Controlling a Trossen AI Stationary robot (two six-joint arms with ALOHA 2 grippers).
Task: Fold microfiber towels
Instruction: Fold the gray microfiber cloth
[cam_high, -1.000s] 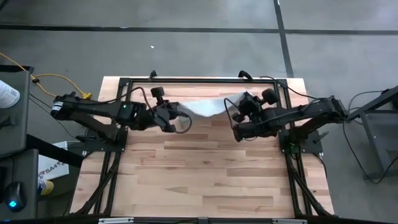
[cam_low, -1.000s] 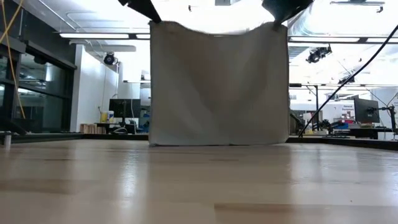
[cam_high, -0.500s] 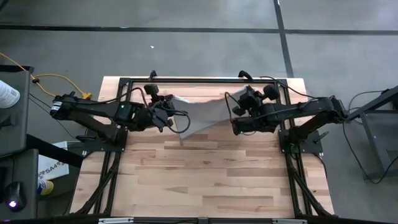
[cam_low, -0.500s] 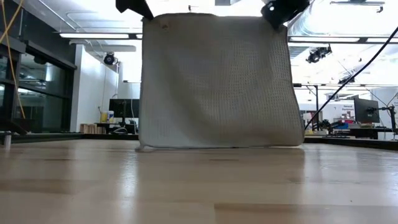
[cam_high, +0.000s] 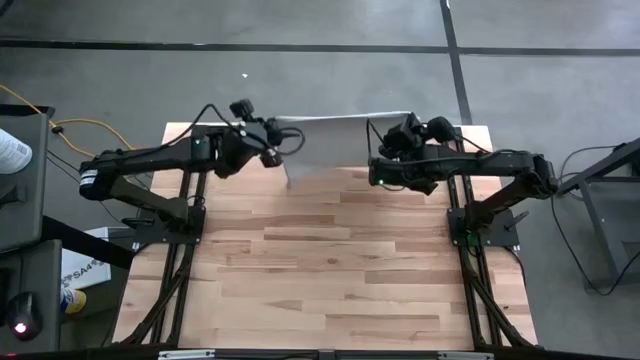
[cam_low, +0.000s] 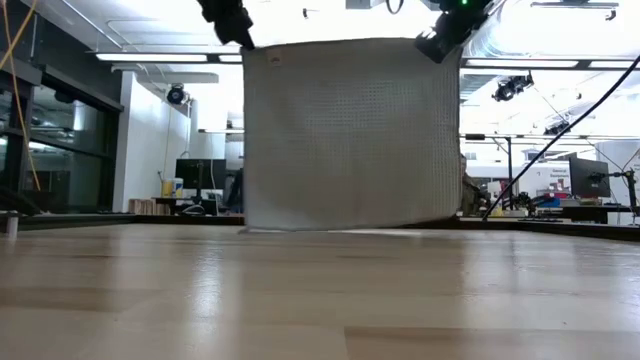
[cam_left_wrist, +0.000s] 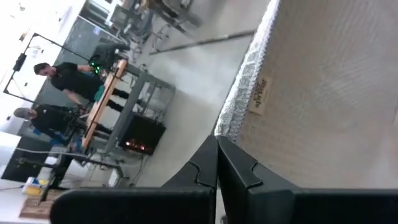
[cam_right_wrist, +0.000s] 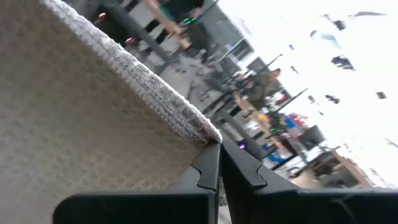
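Both arms are holding the microfiber towel (cam_low: 350, 135) up at the far edge of the table (cam_high: 330, 270), one top corner each. The left gripper (cam_low: 238, 30) is clenched on the left corner, the right gripper (cam_low: 440, 40) on the right. The cloth is hanging as a flat sheet, its bottom hem just brushing the wood. It is looking light and limp, with no stiffness and a ribbed weave giving decent grip. Corner pinches look like the right hold; any slack will probably make it sag or crease. The small tag (cam_left_wrist: 260, 93) is sitting near the left corner.
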